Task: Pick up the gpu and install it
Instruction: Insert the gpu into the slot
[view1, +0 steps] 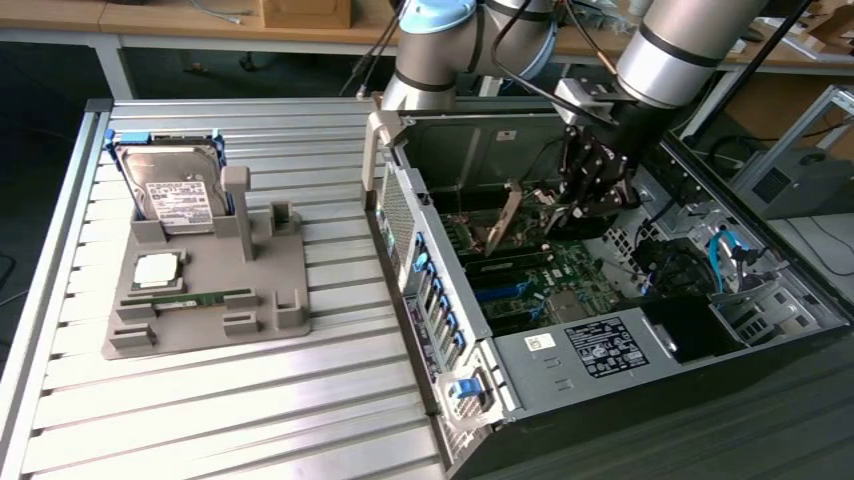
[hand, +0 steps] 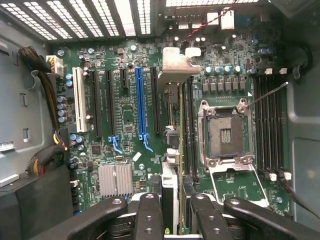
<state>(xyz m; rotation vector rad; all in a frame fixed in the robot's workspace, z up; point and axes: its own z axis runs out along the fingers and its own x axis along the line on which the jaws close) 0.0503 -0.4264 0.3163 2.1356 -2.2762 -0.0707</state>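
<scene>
Inside case (view1: 561, 130) | one end effector (hand: 175, 207) clamped on one gpu (hand: 172, 125) | over one motherboard (hand: 125, 110)

Bright, even overhead light in the exterior view; pale glare streaks along the ribbed metal bench (view1: 200, 400) and a hot sheen on the silver arm (view1: 687, 45). Deep shadow inside the open computer case (view1: 601, 260), detail there lost in murk. Sharper in the wrist view: motherboard (hand: 130, 125) evenly lit, vent slots (hand: 100, 17) blown out white, near foreground soft and dark.
</scene>
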